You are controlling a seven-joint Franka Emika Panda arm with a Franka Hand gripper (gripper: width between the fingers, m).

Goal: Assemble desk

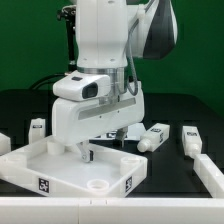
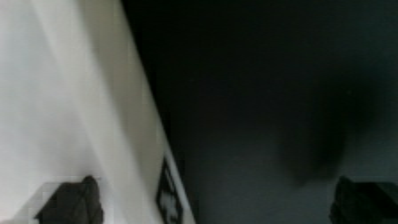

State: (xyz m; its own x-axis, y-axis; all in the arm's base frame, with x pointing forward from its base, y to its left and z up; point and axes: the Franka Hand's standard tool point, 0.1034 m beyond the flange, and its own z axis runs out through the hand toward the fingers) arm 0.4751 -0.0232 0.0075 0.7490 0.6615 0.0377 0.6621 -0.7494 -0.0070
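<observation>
The fingers (image 1: 86,153) (image 2: 71,203) are spread wide apart and hold nothing. They hang low over the desk top (image 1: 60,170) (image 2: 63,90), close to its surface; whether a tip touches it I cannot tell. In the wrist view one finger is over the white panel and the other over the dark tabletop (image 1: 20,108) (image 2: 267,100), so the panel's long edge runs between them. A round corner socket (image 1: 97,186) sits in the panel on the camera side of the fingers, near them. Toward the exterior view's right of the fingers, a lying leg (image 1: 153,137) rests on the tabletop, and a second leg (image 1: 190,138) is farther out. A third leg (image 1: 37,127) stands well apart on the fingers' other side.
</observation>
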